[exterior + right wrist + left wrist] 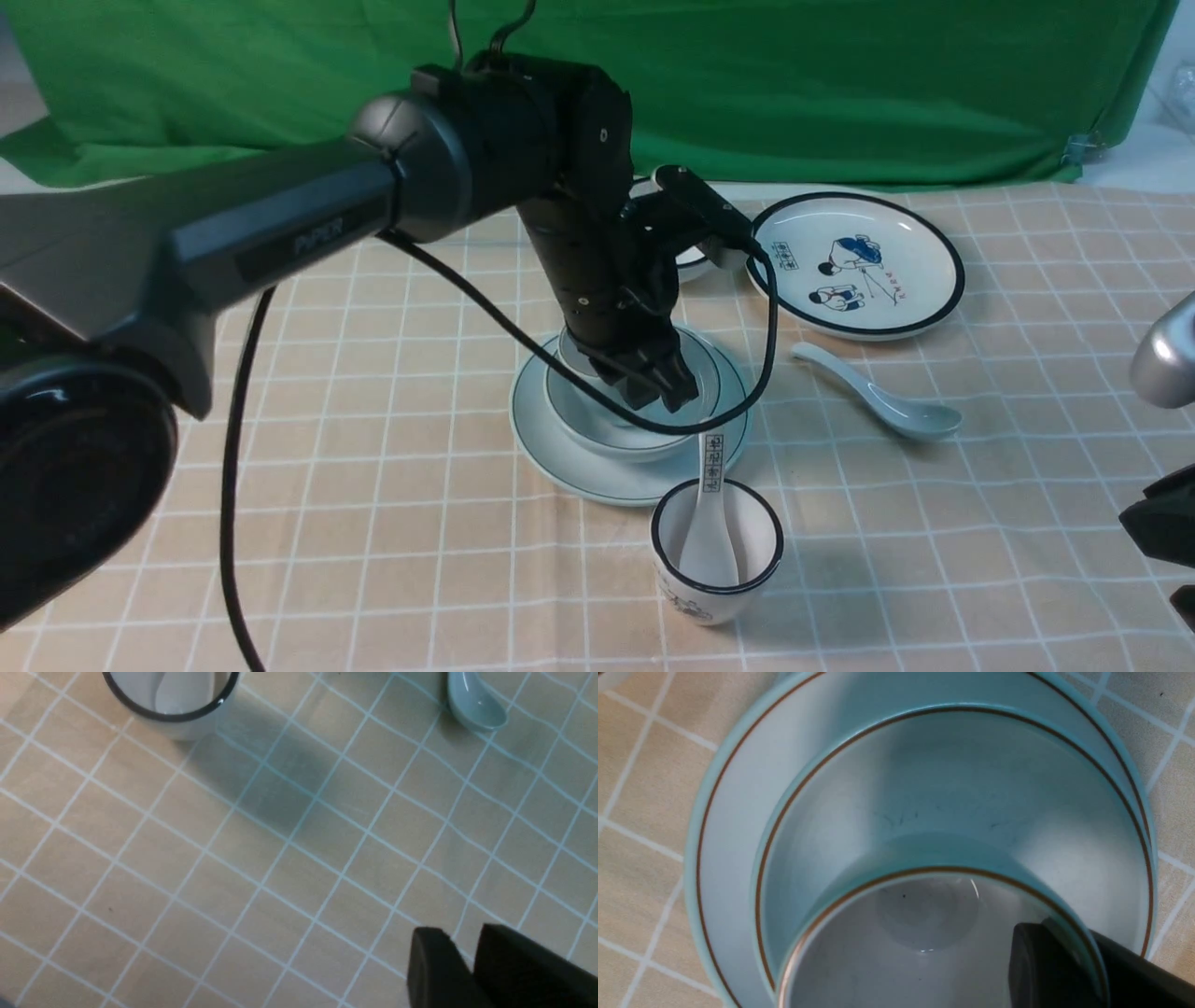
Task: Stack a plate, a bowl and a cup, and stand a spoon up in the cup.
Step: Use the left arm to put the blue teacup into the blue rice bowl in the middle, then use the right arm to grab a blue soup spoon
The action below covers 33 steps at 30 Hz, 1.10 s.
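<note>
Cartoon plate [910,245]; black-rimmed cup [721,605] (lettered spoon [709,539] inside).

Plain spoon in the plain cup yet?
No, the plain spoon lies flat on the cloth, to the right of the plate.

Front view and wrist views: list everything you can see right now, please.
Round plate with thin dark rim line: one, pale blue-white, table centre.
Wide shallow bowl: one, pale blue-white, on that plate.
Handleless cup: one, pale blue-white, inside the bowl's rim, gripped.
Plain ceramic spoon: one, pale blue-white, lying right of the plate.
Cartoon plate: one, white with black rim, far right.
Black-rimmed cup: one, white, near edge, lettered white spoon standing inside.
Checked tablecloth: one, beige.
Left gripper: black, shut on handleless cup.
Right gripper: black, empty, above cloth.
</note>
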{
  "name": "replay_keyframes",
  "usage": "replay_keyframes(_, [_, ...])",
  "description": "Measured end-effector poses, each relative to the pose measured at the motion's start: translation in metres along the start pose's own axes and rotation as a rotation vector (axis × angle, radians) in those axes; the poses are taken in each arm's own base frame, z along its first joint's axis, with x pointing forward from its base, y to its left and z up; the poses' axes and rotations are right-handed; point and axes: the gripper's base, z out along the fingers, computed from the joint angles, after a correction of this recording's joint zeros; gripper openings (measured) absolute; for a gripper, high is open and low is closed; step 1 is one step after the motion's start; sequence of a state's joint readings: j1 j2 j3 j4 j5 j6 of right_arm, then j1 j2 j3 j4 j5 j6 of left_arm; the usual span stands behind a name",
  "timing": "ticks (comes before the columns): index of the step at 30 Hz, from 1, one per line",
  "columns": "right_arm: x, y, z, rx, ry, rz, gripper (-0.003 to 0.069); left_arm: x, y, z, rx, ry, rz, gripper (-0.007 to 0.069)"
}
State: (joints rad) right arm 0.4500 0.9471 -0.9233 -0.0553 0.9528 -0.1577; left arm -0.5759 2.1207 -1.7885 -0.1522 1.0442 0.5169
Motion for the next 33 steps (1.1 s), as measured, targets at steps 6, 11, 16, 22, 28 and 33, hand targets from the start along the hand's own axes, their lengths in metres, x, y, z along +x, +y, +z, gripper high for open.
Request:
replay_keyframes(6, [-0.010,-0.001,0.017,-0.005,0.020,0.016,0.0392,-0.001,0.001,0.002,-0.004,-0.008,0.001,0.0210])
replay_keyframes(11, [-0.032,-0.006,0.060,-0.011,0.073,0.004,0.0449,-0.005,0.000,-0.016,-0.007,-0.025,-0.040,0.0419])
replay_keyframes(16, [-0.066,-0.028,0.107,-0.003,0.142,0.014,0.0448,-0.014,-0.013,-0.091,0.000,-0.173,-0.091,0.0551])
replay_keyframes(22, [-0.111,-0.056,0.176,-0.050,0.202,0.008,0.0448,0.016,-0.045,-0.206,-0.051,-0.336,-0.129,0.0344])
replay_keyframes(28, [-0.137,-0.072,0.234,-0.123,0.216,0.010,0.0448,0.079,-0.080,-0.256,-0.095,-0.445,-0.133,0.0025])
replay_keyframes(33, [-0.144,-0.079,0.262,-0.136,0.226,0.007,0.0448,0.124,-0.101,-0.261,-0.147,-0.571,-0.147,0.0003])
